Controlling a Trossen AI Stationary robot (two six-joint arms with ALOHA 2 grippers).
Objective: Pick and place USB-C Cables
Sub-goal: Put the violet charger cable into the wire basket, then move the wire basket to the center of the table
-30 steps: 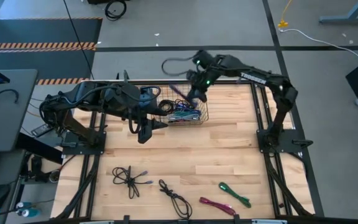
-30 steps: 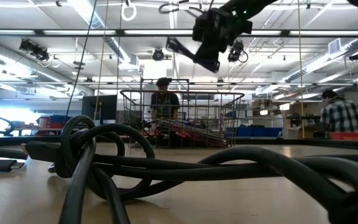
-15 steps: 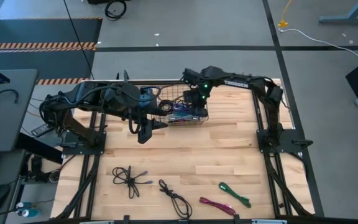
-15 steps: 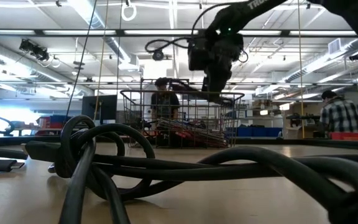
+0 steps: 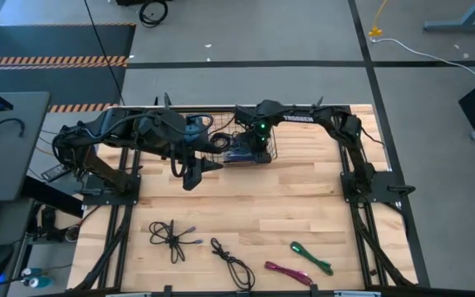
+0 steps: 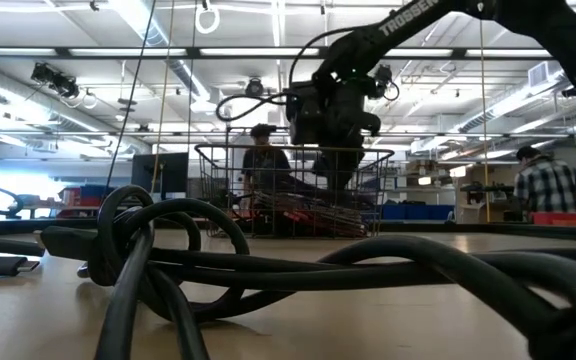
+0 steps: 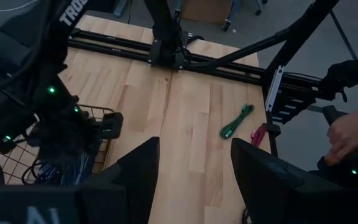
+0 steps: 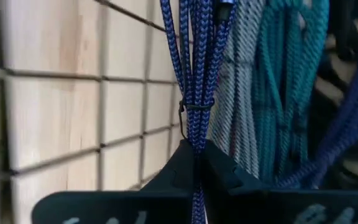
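Observation:
A wire basket (image 5: 231, 132) stands at the table's far middle with several cable bundles in it. My right gripper (image 5: 258, 148) reaches down into it, shut on a blue braided USB-C cable bundle (image 8: 194, 56). Teal (image 8: 284, 81) and grey (image 8: 235, 93) bundles lie beside that cable. My left gripper (image 5: 195, 172) hovers open above the table, left of the basket, with nothing between its fingers. On the near part of the table lie two black cables (image 5: 171, 238) (image 5: 232, 262), a magenta one (image 5: 287, 272) and a green one (image 5: 312, 257). My right gripper pinches the blue bundle between its two fingers just below the thin tie (image 8: 194, 134) that binds the strands. The fingers come steeply from above, and the bundle runs straight on past them into the basket. I cannot tell whether its far end rests on the basket floor.
The basket's wire walls (image 6: 218, 185) stand around my right gripper. A thick black cable (image 6: 168, 250) lies close in the low view. People stand in the room behind; a person's hand (image 7: 347, 127) shows off the table's edge in the left wrist view.
My right gripper has come down from above the basket's far right rim into the basket, tipping to point more steeply down. It has stayed shut, and the blue cable has gone down with it.

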